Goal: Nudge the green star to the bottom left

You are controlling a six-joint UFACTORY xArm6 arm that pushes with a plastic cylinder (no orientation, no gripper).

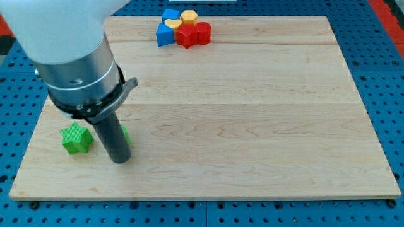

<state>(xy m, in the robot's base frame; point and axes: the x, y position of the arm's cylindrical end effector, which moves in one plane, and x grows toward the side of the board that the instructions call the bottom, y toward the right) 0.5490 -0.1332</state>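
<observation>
No hand is fitted, so none can be reported spread or pressed together; my tip (pixel 120 159) is set on the bench (pixel 252 126) near its bottom-left corner. Just to the view's left of it the green star (pixel 76 139) is seen. A second green block (pixel 125 133), shape unclear, is largely hidden behind the rod. Blue, yellow and red blocks are clustered at the view's top.

pale wooden worktop (pixel 252 126). green star (pixel 76 139) just left of my tip (pixel 120 161), another green block (pixel 125 134) half hidden behind the rod. far off toward the view's top: a touching cluster of blue (pixel 165 34), yellow (pixel 189 16) and red blocks (pixel 194 34).
</observation>
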